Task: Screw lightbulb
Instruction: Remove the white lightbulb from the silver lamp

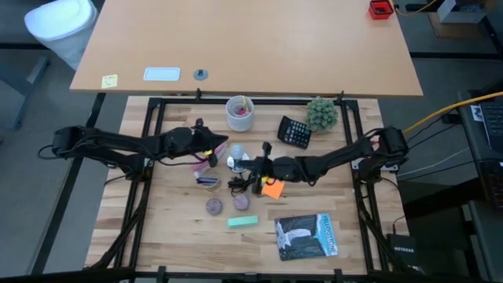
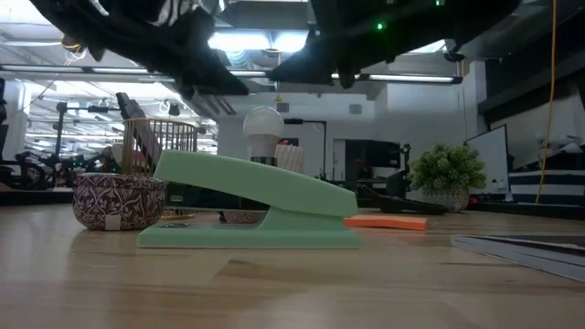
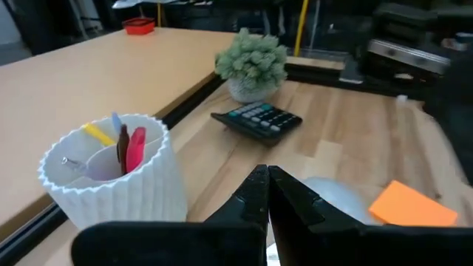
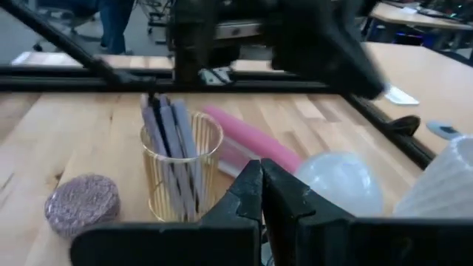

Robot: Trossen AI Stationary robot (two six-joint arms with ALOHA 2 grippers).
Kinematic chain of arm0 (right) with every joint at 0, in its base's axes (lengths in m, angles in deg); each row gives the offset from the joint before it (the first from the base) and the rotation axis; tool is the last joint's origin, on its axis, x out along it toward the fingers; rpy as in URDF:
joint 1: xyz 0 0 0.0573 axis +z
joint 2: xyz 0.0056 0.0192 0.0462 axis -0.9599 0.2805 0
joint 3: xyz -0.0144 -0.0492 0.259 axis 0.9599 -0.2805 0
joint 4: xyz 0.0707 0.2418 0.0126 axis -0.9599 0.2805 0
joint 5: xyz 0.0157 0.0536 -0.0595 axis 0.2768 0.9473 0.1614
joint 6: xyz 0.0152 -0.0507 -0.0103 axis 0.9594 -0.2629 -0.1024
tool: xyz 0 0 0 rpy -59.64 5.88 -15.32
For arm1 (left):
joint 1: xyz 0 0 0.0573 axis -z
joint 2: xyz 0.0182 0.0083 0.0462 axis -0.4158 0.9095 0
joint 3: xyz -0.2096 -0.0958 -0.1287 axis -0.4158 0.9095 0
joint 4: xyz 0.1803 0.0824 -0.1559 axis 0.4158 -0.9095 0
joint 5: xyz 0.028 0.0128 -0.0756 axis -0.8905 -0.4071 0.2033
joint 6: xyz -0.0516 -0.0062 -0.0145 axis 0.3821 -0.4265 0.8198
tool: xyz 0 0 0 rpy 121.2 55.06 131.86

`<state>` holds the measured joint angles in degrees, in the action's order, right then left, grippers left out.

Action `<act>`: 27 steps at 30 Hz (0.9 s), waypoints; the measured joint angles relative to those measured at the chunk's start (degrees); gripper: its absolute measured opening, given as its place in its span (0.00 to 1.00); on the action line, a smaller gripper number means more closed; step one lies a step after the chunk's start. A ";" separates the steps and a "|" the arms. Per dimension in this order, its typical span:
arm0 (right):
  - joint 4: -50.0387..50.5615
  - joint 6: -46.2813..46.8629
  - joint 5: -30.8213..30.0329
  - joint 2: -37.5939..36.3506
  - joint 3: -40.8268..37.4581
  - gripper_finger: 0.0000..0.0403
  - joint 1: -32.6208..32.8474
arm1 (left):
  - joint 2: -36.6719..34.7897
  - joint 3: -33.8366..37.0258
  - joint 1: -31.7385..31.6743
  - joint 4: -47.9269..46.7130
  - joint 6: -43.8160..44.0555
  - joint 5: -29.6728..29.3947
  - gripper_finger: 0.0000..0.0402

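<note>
At bench centre: lightbulb [image 1: 235, 154] upright between left gripper [image 1: 218, 152] and right gripper [image 1: 253, 163], both clenched, neither visibly gripping. Likely light, smooth, fragile; grasp gently around white globe.

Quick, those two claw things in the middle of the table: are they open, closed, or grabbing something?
Left gripper: fingers shut together, holding nothing, beside the small white rounded lightbulb.
Right gripper: fingers shut too, empty, on the bulb's other side.
</note>
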<state>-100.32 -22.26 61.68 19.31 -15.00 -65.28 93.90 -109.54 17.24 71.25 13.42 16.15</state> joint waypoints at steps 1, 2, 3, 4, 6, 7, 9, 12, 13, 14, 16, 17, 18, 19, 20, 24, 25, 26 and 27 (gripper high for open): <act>-0.47 0.02 -0.37 0.76 -0.02 0.02 0.33 | 1.15 0.00 -0.26 0.97 0.01 0.00 0.00; -1.34 0.27 -0.83 1.53 -0.02 0.02 0.38 | 2.12 0.00 -0.37 1.57 0.04 0.00 0.00; -2.34 0.91 -1.13 2.30 -0.02 0.02 0.29 | 3.09 0.00 -0.37 2.03 0.19 0.00 0.00; -2.89 1.72 -1.21 3.02 0.00 0.02 0.22 | 4.00 0.00 -0.35 2.48 0.73 0.01 0.00; -2.91 3.00 -1.71 4.54 0.00 0.02 0.05 | 5.42 0.00 -0.33 2.15 2.12 0.11 0.00; -2.86 3.24 -2.42 5.19 0.00 0.02 -0.31 | 6.07 0.00 -0.29 1.97 2.70 0.38 0.00; -2.60 3.81 -4.07 6.00 -0.09 0.02 -0.31 | 7.13 0.00 -0.16 1.99 3.03 1.42 0.00; -2.67 4.38 -4.62 6.53 -0.09 0.02 -1.01 | 7.65 0.00 -0.15 1.90 3.06 2.81 0.00; -2.52 4.95 -4.65 6.65 -0.09 0.02 -1.06 | 7.65 0.00 -0.15 1.94 3.14 2.89 0.00; -2.35 5.32 -4.77 6.71 -0.09 0.02 -1.31 | 7.65 0.00 -0.13 1.79 3.20 3.00 0.00; -2.24 5.45 -5.15 6.71 -0.09 0.02 -1.51 | 7.67 0.00 -0.15 1.53 3.22 3.52 0.00; -2.21 5.47 -5.65 6.71 -0.09 0.02 -1.77 | 7.67 0.00 -0.15 1.40 3.24 3.94 0.00; -1.97 5.57 -6.21 6.71 -0.09 0.02 -1.82 | 7.67 0.00 -0.15 1.27 3.37 4.35 0.00; -1.79 5.77 -6.70 6.71 -0.09 0.02 -1.89 | 7.67 0.00 -0.15 1.06 3.65 4.60 0.00; -1.72 5.85 -7.26 6.71 -0.08 0.02 -2.12 | 7.67 0.00 -0.18 0.98 4.00 4.92 0.00; -1.03 6.02 -8.57 6.69 -0.08 0.02 -2.41 | 7.61 -0.04 -0.07 0.15 4.38 5.71 0.00; -0.99 6.17 -8.62 6.69 -0.07 0.02 -2.52 | 7.60 -0.04 0.11 0.08 4.36 5.69 0.00; -0.95 6.43 -8.62 6.67 -0.07 0.02 -2.73 | 7.60 -0.04 0.36 0.06 4.32 5.65 0.00; -0.87 6.92 -8.64 6.63 -0.07 0.02 -2.76 | 7.60 -0.04 0.61 0.02 4.23 5.57 0.00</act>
<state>-101.19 -15.34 53.05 25.94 -15.07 -68.04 101.51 -109.58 17.84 71.27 17.66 21.72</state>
